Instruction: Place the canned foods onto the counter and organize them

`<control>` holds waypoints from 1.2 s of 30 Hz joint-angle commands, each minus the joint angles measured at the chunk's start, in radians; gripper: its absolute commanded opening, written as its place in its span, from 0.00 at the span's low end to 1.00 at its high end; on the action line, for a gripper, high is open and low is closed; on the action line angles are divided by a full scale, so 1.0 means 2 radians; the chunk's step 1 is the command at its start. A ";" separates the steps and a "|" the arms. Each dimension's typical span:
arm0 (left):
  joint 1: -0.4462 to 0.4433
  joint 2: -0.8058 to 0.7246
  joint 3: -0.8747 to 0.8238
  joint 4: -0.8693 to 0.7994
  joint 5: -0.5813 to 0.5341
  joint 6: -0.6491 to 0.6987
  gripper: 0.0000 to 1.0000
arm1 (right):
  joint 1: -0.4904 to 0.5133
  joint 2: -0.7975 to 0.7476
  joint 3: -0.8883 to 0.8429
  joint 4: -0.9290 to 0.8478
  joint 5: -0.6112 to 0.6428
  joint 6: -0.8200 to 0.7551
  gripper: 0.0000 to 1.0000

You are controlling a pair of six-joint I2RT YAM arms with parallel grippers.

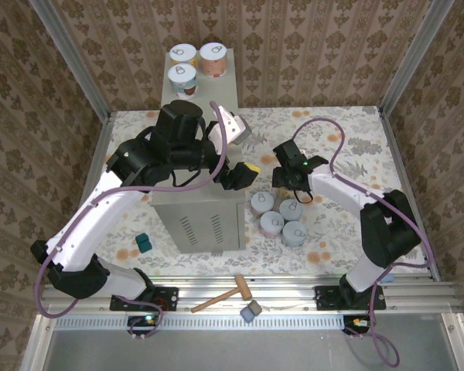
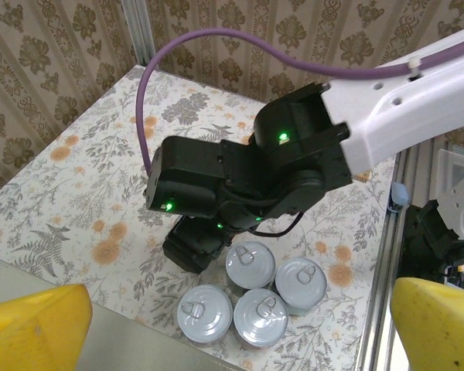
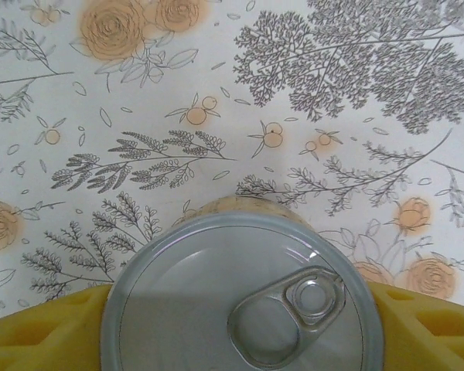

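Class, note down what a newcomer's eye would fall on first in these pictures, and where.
The tall grey counter stands mid-floor, three cans at the far end of its top. Four more cans cluster on the floral floor to its right. Just beyond them, the right pincer straddles another can from above.

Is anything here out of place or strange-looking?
A small wooden mallet and a grey block lie on the metal rail between the arm bases, and a small teal block sits on the floral floor beside the beige-grey metal box. None matches the silver-lidded cans, which stand upright.
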 commanded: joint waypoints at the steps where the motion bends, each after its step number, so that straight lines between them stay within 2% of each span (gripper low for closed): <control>1: -0.002 -0.014 -0.001 0.004 -0.008 0.019 1.00 | -0.003 -0.039 0.019 -0.023 0.023 -0.023 0.72; 11: -0.002 -0.027 0.014 -0.036 -0.044 0.068 1.00 | -0.005 -0.109 0.087 -0.071 -0.025 -0.092 0.72; 17: -0.002 -0.043 0.006 -0.045 -0.071 0.080 1.00 | -0.008 -0.148 0.147 -0.095 -0.086 -0.124 0.71; 23: -0.002 -0.056 0.005 -0.047 -0.097 0.080 1.00 | -0.008 -0.173 0.209 -0.097 -0.177 -0.150 0.70; 28: -0.001 -0.069 0.005 -0.064 -0.121 0.090 1.00 | -0.006 -0.163 0.283 -0.126 -0.257 -0.172 0.71; 33: 0.000 -0.083 0.002 -0.087 -0.166 0.099 1.00 | 0.007 -0.136 0.357 -0.168 -0.289 -0.189 0.71; 36: 0.001 -0.102 -0.017 -0.080 -0.172 0.098 1.00 | 0.017 -0.120 0.395 -0.189 -0.301 -0.198 0.71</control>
